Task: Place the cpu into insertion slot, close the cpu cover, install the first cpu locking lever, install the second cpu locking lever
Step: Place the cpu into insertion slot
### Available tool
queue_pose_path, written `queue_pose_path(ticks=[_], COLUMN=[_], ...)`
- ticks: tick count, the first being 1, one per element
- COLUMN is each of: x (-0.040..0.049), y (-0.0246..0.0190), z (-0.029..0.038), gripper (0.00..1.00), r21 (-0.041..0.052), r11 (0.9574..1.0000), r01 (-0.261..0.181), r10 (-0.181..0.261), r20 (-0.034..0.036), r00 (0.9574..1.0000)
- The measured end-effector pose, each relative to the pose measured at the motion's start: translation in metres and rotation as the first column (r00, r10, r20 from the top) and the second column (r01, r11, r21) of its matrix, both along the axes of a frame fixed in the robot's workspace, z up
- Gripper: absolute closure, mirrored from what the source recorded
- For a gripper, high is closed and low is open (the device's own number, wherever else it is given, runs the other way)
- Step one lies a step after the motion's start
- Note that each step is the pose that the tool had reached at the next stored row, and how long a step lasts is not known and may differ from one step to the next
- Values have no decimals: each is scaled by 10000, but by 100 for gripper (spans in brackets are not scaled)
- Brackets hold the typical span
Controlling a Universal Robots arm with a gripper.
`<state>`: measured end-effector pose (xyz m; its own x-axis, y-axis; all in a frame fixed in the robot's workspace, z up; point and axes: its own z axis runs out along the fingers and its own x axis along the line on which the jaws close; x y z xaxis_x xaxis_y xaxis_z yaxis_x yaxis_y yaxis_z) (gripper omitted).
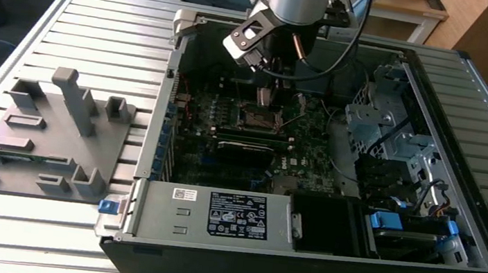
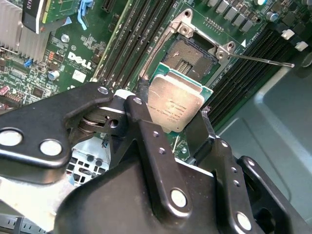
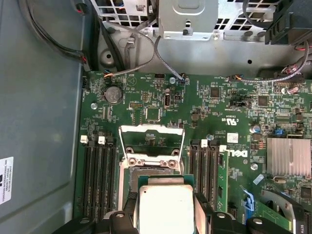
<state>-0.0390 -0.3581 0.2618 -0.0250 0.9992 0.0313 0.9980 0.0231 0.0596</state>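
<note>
The gripper [image 2: 171,114] grips the cpu [image 2: 178,100] flat — above the slot [image 2: 194,56], not yet seated. The cover [image 3: 151,139] is open beside the slot.

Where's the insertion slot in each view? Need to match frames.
Exterior view: the insertion slot sits mid-board, just below the gripper.
Second wrist view: the insertion slot is the dark square just beyond the cpu.
First wrist view: the insertion slot is a dark strip between the opened cpu cover and the cpu.
Shared landmark: the black memory strips alongside it.
</note>
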Motion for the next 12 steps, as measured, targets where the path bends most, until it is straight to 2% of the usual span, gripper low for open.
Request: queue_pose_path(ticks=[3,7,12], x=[-9,-23,-41], y=[0,0,19], z=[-38,-104,-146], gripper=[46,46,46], r21=[-1,1,-33], r11=[10000,10000,10000], r01=[1,0,0], r10=[-1,0,1], r20=[20,97,102], r00=[10000,10000,9999])
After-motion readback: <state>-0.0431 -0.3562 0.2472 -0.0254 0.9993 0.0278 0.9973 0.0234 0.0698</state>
